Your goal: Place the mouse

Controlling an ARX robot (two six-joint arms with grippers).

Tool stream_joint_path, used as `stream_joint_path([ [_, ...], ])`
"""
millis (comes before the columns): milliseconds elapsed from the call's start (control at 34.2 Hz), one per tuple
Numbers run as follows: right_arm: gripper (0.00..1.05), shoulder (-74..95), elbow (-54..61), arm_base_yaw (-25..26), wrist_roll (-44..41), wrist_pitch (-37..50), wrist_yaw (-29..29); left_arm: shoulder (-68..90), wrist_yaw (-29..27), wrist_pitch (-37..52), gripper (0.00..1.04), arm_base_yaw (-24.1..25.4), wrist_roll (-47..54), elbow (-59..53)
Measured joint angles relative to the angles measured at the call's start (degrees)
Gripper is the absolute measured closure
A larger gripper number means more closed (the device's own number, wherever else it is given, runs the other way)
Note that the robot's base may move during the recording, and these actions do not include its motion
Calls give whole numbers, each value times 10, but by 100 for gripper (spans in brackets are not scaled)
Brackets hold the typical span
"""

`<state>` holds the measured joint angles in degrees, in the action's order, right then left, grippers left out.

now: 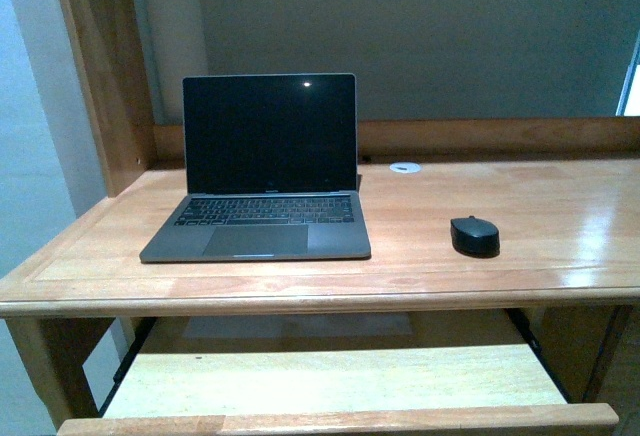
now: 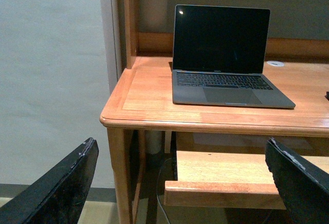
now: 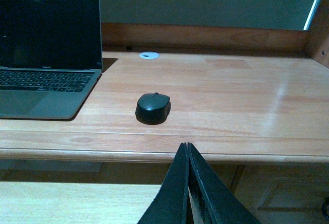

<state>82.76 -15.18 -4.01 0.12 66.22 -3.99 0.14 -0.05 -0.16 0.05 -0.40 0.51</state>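
The black oval mouse (image 1: 475, 235) lies on the wooden desk top (image 1: 560, 216), to the right of the open laptop (image 1: 262, 171). It also shows in the right wrist view (image 3: 152, 108). My right gripper (image 3: 187, 148) is shut and empty, in front of the desk's front edge and below the mouse's level. My left gripper (image 2: 182, 147) is open and empty, its two fingers (image 2: 61, 183) wide apart in front of the desk's left end. Neither gripper shows in the front view.
A pulled-out wooden shelf (image 1: 340, 381) sits under the desk top. A small white round disc (image 1: 404, 167) lies at the back of the desk. A wooden post (image 1: 95, 66) stands at the back left; a low back rail (image 1: 500, 136) runs behind.
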Motion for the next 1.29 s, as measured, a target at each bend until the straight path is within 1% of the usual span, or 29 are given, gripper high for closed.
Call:
stream_joint_path([
  [146,103,-45,25,4,0,-12,7,0,0,0,7,0,0,0],
  [176,103,-54,30,10,0,-15,13,0,0,0,7,0,0,0],
  [205,103,-68,38,23,0,-19,32,0,0,0,7,0,0,0],
  [322,103,-106,62,43,0,-40,34,0,0,0,7,0,0,0],
  [497,103,-200,99,41,0,-94,40,0,0,0,7,0,0,0],
  [702,103,-312,127,41,0,-178,40,0,0,0,7,0,0,0],
  [878,103,-354,134,41,0,-211,40,0,0,0,7,0,0,0],
  [1287,103,-478,143,41,0,-320,40,0,0,0,7,0,0,0],
])
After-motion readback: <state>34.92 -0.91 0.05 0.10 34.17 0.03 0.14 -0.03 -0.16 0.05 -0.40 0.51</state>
